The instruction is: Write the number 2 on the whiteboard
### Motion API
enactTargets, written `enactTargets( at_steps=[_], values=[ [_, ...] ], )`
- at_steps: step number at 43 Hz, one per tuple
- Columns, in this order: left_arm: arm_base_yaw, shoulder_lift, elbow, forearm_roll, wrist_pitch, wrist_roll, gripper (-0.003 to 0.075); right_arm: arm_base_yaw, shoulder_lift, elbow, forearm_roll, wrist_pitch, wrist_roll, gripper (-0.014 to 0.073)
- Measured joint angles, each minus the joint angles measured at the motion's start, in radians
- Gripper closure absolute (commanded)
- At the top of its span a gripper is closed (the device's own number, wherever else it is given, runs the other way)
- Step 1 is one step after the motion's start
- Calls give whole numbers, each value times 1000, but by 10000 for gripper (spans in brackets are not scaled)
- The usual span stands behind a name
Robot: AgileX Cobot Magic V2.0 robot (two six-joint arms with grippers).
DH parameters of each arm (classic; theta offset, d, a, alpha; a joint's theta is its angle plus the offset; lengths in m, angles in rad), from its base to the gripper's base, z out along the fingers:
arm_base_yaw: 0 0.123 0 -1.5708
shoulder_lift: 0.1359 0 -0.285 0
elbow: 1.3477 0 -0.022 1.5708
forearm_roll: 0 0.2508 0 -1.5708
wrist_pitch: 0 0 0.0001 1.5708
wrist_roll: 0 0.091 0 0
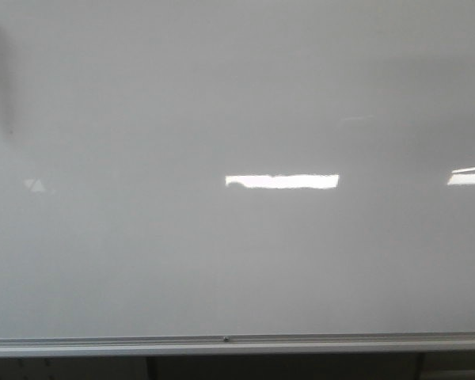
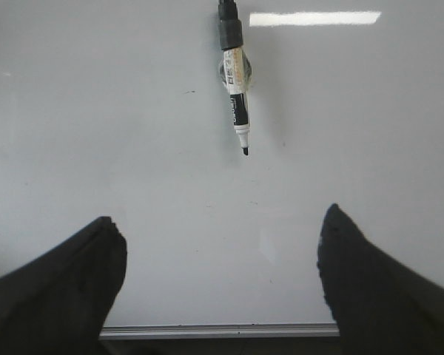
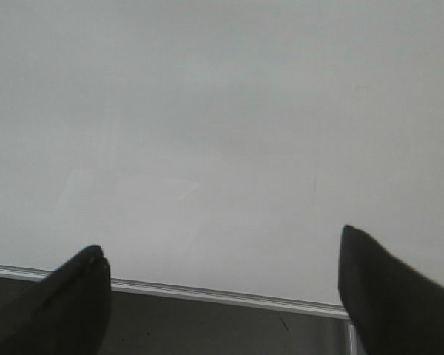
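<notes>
Fingers spread, marker not yet gripped

Left gripper (image 2: 220, 285) and right gripper (image 3: 222, 292) are held apart, empty; ahead of the left, a marker (image 2: 237, 89) is seen against the whiteboard (image 2: 96, 133). Its barrel should be centred before closing. No number 2 is drawn.

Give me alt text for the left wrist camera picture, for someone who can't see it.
A black marker with its tip uncapped is stuck to a blank whiteboard, tip toward the camera. The left hand faces it, its two dark fingers wide apart and holding nothing. A bright light reflection sits beside the marker's far end.
</notes>
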Motion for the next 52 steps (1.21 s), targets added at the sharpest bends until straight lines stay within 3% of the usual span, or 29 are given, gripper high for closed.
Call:
enactTargets(
  at_steps=[32, 52],
  values=[
    [0, 604, -201, -52, -176, 0, 188, 0, 0, 0, 0, -8, 0, -50],
    [0, 844, -303, -69, -290, 0, 188, 0, 0, 0, 0, -10, 0, -50]
  ],
)
